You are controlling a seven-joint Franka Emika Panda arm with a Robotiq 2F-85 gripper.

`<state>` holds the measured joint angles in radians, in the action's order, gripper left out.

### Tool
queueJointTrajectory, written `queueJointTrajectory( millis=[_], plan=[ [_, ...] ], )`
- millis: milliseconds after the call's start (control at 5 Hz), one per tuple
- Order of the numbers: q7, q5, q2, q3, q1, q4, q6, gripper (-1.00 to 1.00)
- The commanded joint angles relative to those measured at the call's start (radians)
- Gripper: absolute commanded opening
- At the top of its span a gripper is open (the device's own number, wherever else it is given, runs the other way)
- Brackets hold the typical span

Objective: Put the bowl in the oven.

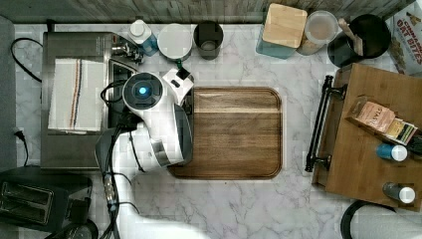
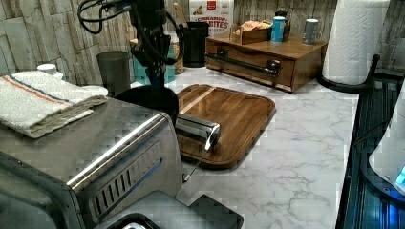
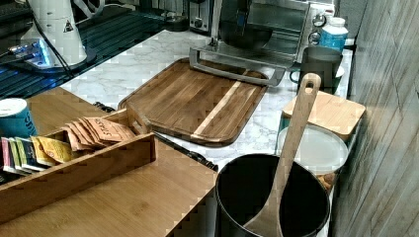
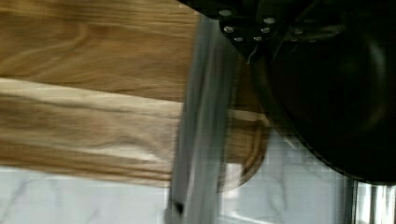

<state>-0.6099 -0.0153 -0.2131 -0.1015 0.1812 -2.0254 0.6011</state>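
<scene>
The black bowl (image 2: 149, 99) hangs just in front of the oven's open mouth, above the lowered door. My gripper (image 2: 155, 84) comes down from above and is shut on the bowl's rim. In the right view the bowl (image 3: 245, 35) sits in the opening of the steel oven (image 3: 291, 19), over the flat glass door (image 3: 237, 55). The wrist view has the bowl (image 4: 336, 93) close up beside the door's bar handle (image 4: 203, 116). In the top view my arm (image 1: 152, 117) covers the bowl, and the oven (image 1: 69, 149) lies at the top view's left.
A folded towel (image 1: 74, 94) lies on the oven. The wooden cutting board (image 1: 236, 132) lies under the door's edge. A grey cup (image 1: 208, 40), jars and a utensil pot (image 1: 366, 37) line the back. A wooden drawer box (image 1: 373, 134) stands at the top view's right, a black toaster (image 1: 30, 199) at its lower left.
</scene>
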Motion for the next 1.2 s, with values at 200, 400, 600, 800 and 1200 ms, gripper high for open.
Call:
queueJointTrajectory(
  millis=[200,400,600,800,1200],
  plan=[
    [-0.258,-0.376,-0.002,-0.047,-0.061,0.022,0.174,-1.00],
    [-0.317,-0.480,-0.053,-0.060,-0.035,0.046,0.212,-1.00],
    [-0.361,-0.554,-0.118,-0.080,-0.015,0.097,0.209,-1.00],
    [-0.383,-0.598,-0.184,-0.109,-0.016,0.157,0.174,-1.00],
    [-0.386,-0.693,-0.217,-0.127,-0.043,0.156,0.207,-1.00]
  ],
)
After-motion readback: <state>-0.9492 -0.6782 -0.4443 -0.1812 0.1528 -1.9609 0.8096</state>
